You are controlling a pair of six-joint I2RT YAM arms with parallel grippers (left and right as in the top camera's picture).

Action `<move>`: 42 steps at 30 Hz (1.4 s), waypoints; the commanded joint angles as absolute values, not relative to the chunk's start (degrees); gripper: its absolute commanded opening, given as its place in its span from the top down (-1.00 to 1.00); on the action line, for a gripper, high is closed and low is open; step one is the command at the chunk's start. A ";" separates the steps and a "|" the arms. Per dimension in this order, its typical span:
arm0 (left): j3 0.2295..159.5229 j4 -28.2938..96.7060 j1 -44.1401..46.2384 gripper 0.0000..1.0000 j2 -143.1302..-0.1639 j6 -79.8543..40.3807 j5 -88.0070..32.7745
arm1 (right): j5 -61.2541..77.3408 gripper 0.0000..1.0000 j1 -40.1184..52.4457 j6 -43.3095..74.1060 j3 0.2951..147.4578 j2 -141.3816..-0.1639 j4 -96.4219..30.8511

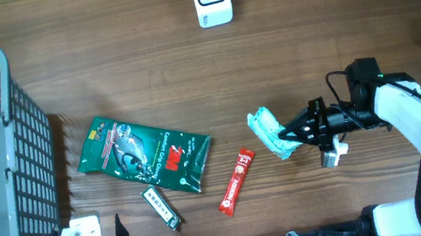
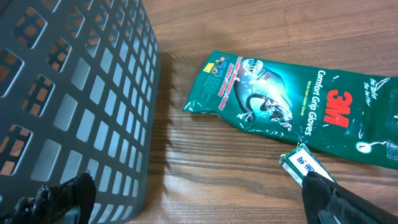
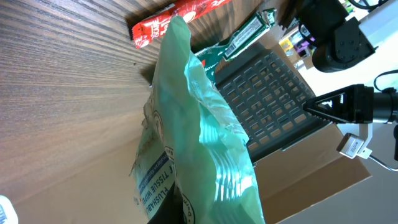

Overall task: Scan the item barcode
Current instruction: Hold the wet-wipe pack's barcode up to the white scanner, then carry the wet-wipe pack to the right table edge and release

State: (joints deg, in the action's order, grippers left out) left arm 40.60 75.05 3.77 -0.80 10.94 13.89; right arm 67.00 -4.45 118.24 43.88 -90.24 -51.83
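Mint-green wipes pack (image 1: 265, 128) clamped in right end effector (image 1: 284, 133).

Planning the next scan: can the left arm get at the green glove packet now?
Probably yes: its open fingers sit just short of the glove packet, a small white-labelled pack between; the basket stands aside.
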 commanded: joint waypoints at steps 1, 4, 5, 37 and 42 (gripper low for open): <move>40.71 74.87 4.01 -1.00 -0.43 11.81 14.48 | 68.49 0.91 -4.58 118.45 44.73 -91.05 -52.10; 40.71 74.89 4.01 -1.00 -0.43 11.81 14.48 | 69.08 0.91 -4.58 110.21 44.73 -91.02 -44.56; 40.71 74.87 4.01 -1.00 -0.43 11.81 14.48 | 69.19 0.91 -4.54 105.01 44.73 -91.02 -38.57; 40.71 74.87 4.01 -1.00 -0.43 11.81 14.48 | 8.60 0.91 23.14 90.17 89.76 -132.77 28.58; 40.71 74.87 4.01 -1.00 -0.43 11.81 14.48 | 8.86 0.91 22.87 89.58 89.76 -132.77 26.92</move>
State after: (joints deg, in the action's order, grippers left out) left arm 40.62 75.05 3.77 -0.80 10.94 13.89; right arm 9.98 23.20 89.27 87.59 -132.11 27.64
